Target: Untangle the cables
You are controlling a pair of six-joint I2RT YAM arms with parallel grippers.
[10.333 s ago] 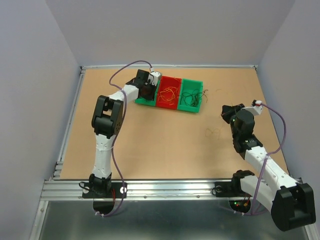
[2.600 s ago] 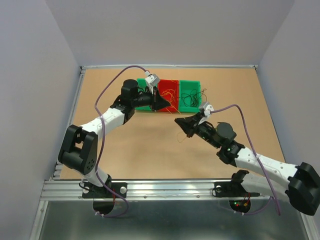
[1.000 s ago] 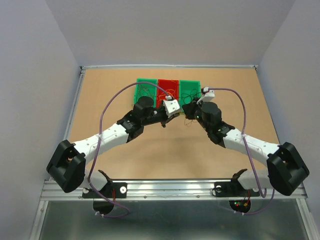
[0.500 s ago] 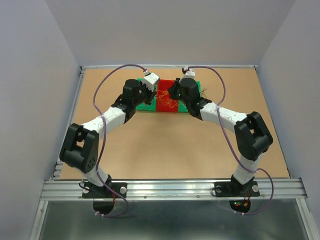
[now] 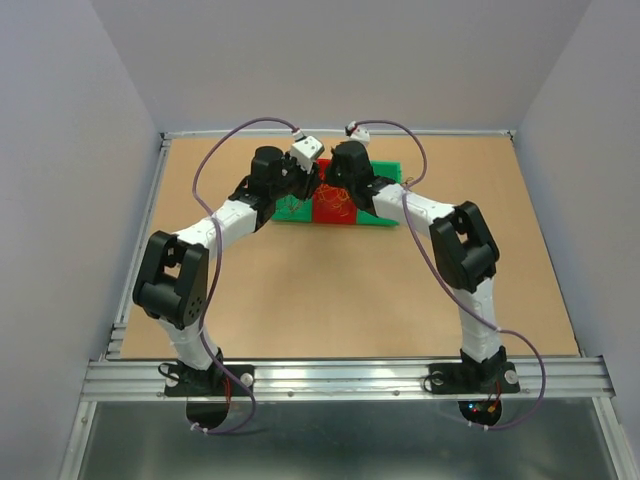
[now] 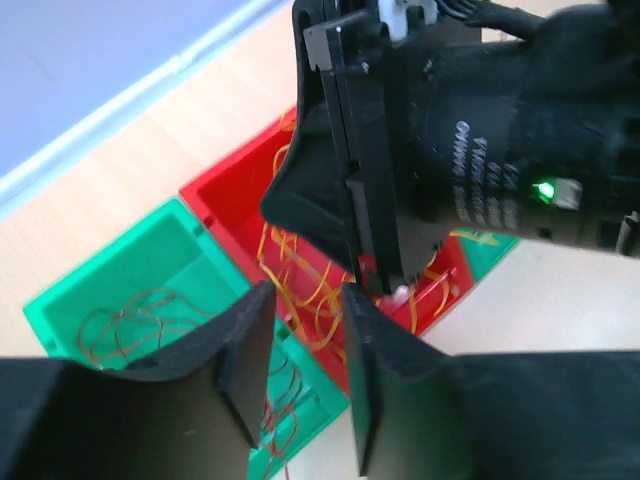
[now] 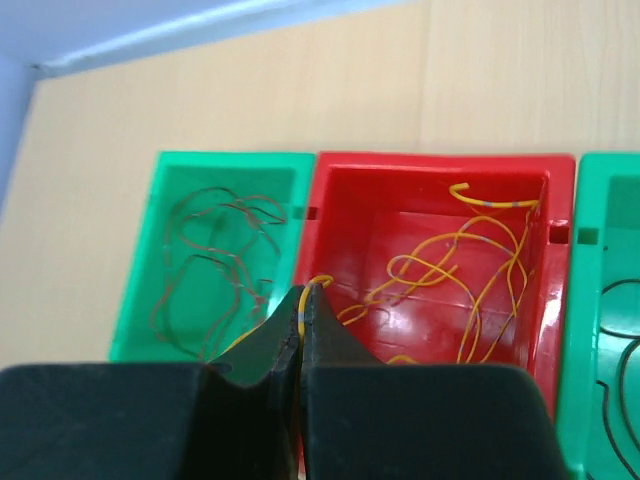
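Observation:
The cables lie sorted in three bins at the back of the table. Brown-red cables (image 7: 215, 255) fill the left green bin (image 7: 230, 158). Yellow cables (image 7: 470, 262) lie in the red bin (image 7: 440, 160), and a black cable (image 7: 620, 350) in the right green bin (image 7: 585, 200). My right gripper (image 7: 303, 292) (image 5: 328, 190) is shut on one yellow cable, its end looping out above the tips over the red bin's left wall. My left gripper (image 6: 305, 300) (image 5: 308, 185) hangs open right beside it with nothing between its fingers, above the yellow cables (image 6: 300, 290) and brown-red cables (image 6: 130, 320).
The two wrists almost touch over the red bin (image 5: 325, 212); the right gripper's black body (image 6: 440, 150) fills the left wrist view. The bins stand near the back wall, with bare wooden table (image 5: 330, 290) in front of them.
The left gripper has gone from shut to open. The right arm has swung from mid-table back to the bins, and the right gripper has shifted left to the red bin's left wall.

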